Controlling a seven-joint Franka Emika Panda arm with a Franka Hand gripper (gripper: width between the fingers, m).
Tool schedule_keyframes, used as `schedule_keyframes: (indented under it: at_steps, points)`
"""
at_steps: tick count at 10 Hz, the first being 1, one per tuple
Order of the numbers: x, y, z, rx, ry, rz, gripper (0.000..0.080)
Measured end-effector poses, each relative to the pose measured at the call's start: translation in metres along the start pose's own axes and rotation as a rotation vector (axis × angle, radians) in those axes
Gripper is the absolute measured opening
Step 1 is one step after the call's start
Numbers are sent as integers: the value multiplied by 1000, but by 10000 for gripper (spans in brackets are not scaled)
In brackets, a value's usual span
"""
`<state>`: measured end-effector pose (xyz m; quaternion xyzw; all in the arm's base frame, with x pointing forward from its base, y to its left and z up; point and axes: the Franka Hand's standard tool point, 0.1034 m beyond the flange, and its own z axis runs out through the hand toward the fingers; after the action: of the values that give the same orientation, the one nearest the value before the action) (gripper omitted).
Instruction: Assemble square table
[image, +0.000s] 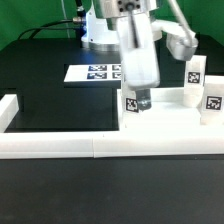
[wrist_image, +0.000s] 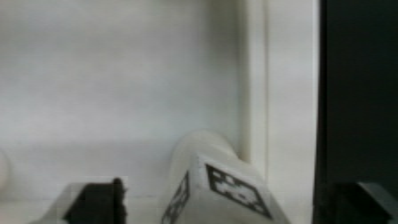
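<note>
we see the hand (image: 141, 100) lowered over a small white tagged leg block (image: 130, 103), which stands on the large flat white square slab (image: 165, 100). in the wrist view the leg block (wrist_image: 222, 185) leans between the two dark fingers (wrist_image: 98, 203), which stand apart from it, released. two more leg blocks (image: 195, 71) stand to the right of the hand, close together, on the white slab.

The counter (image: 40, 75) was black; the leg blocks (image: 195, 72) were white with black-and-white tags, and the border rail (image: 60, 146) was plain white.
</note>
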<state>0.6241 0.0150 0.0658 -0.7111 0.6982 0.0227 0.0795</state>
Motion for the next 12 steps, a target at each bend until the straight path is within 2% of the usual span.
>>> schedule_keyframes:
  at_steps: [1,5,6,7,8,9,10,11,12]
  points:
    - [-3,6,2,-40,-11,-245,617]
    - [0,6,2,-42,-9,-571,648]
    - [4,5,-1,-79,17,-832,649]
    - [5,2,-4,-84,31,-942,649]
    - [5,3,-3,-83,29,-884,649]
    - [5,3,-2,-83,30,-875,525]
    - [5,3,-2,-83,30,-866,525]
    - [5,3,-2,-83,32,-820,338]
    - [5,3,-2,-82,34,-762,288]
